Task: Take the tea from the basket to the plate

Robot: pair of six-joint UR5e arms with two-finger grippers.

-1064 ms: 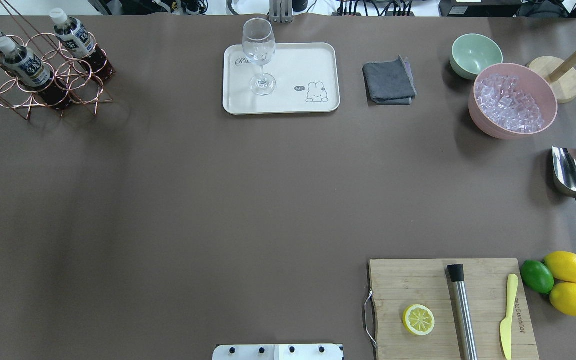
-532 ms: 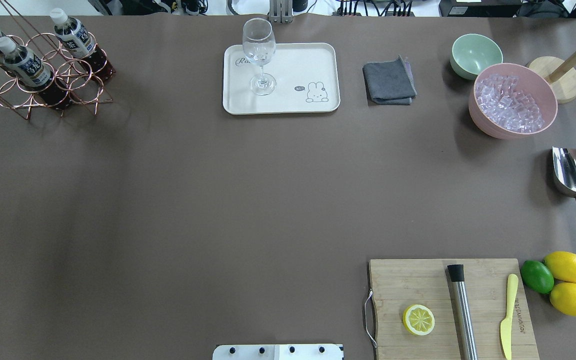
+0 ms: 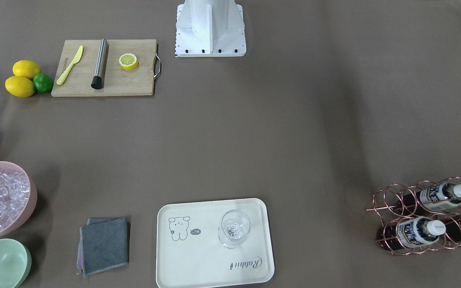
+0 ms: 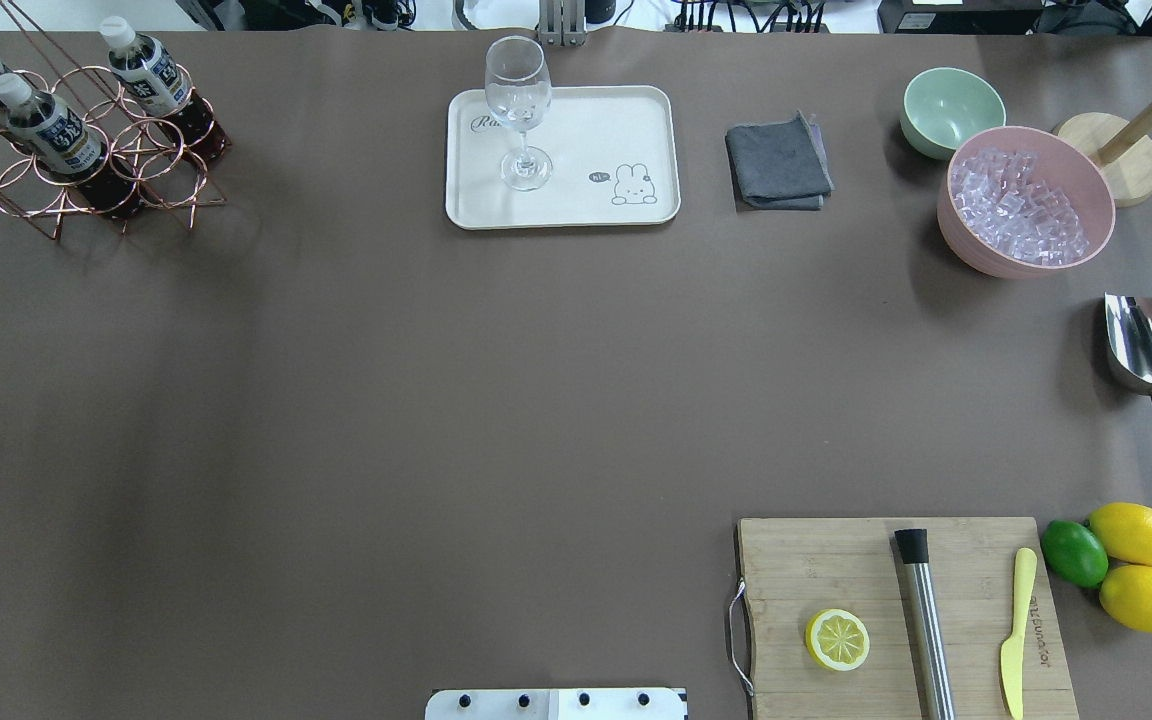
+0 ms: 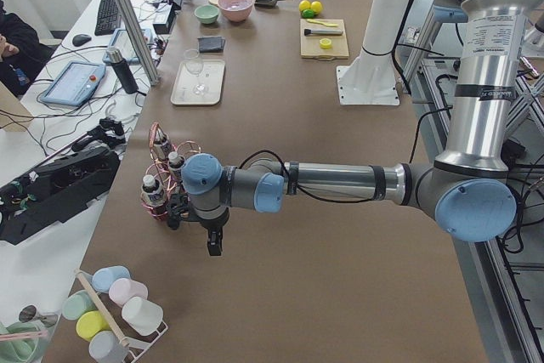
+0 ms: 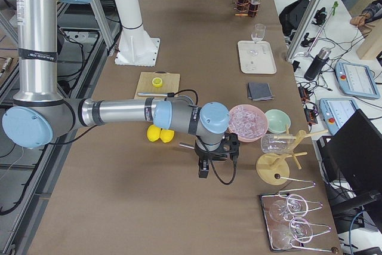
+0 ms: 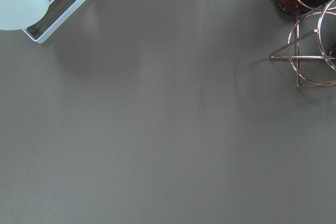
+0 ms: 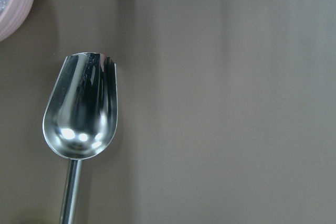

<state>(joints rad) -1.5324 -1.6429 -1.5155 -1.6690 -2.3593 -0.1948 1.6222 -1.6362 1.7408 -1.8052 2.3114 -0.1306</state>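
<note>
a: where's the tea (image 4: 148, 80)?
b: three capped bottles, dark brown, upright in the rings of the copper wire basket (image 4: 166, 180), far left corner.
a: and the plate (image 4: 586, 130)?
b: cream, rabbit print, lying flat, well apart to the basket's right.

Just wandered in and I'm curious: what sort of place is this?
Probably a robotics lab staged as a drinks counter: a robot arm, a desk keyboard, a bowl of ice cubes.
</note>
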